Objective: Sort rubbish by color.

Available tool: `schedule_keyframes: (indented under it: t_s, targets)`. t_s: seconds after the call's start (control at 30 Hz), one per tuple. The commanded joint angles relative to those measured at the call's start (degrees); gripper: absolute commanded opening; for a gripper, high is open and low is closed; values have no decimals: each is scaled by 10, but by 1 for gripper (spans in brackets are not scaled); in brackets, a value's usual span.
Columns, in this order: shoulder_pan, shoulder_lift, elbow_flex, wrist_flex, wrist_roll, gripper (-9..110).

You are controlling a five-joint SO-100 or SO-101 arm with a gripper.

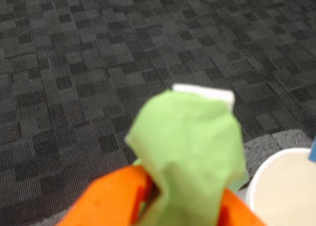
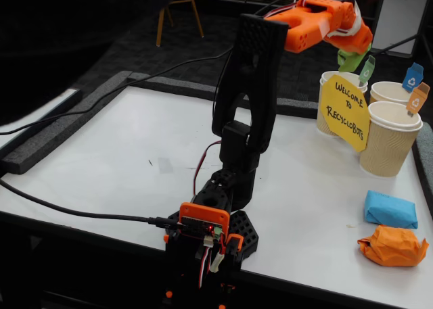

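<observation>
So the orange pincer [image 2: 353,49] is clamped on the green paper wad [image 1: 190,152], holding it up in the air right over the back row of ribbed paper cups, above the cup with the green tag [image 2: 338,82]. In the wrist view the wad fills the middle, squeezed between the two orange fingers [image 1: 113,201], with grey patterned carpet [image 1: 74,87] behind and a cup rim [image 1: 284,186] at the lower right. The blue wad [image 2: 390,209] and orange wad [image 2: 394,245] sit just beside each other on the white worktop [image 2: 135,160], near its right edge, just in front of the cups. The yellow "Welcome to Recyclobots" sign [image 2: 346,111] leans in front of the cups.
</observation>
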Motion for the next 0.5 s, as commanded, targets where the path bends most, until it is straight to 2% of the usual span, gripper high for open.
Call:
schedule_keyframes:
  t_s: [0.0,0.07,0.13,0.2,0.47]
  targets:
    - [-7,25,-94,-30,-12,0]
    - [-3,24,-94,-42,-12,3]
    - [3,24,-93,-47,-12,14]
    - [6,24,-93,-47,-12,19]
    - [13,32,-90,-34,-12,18]
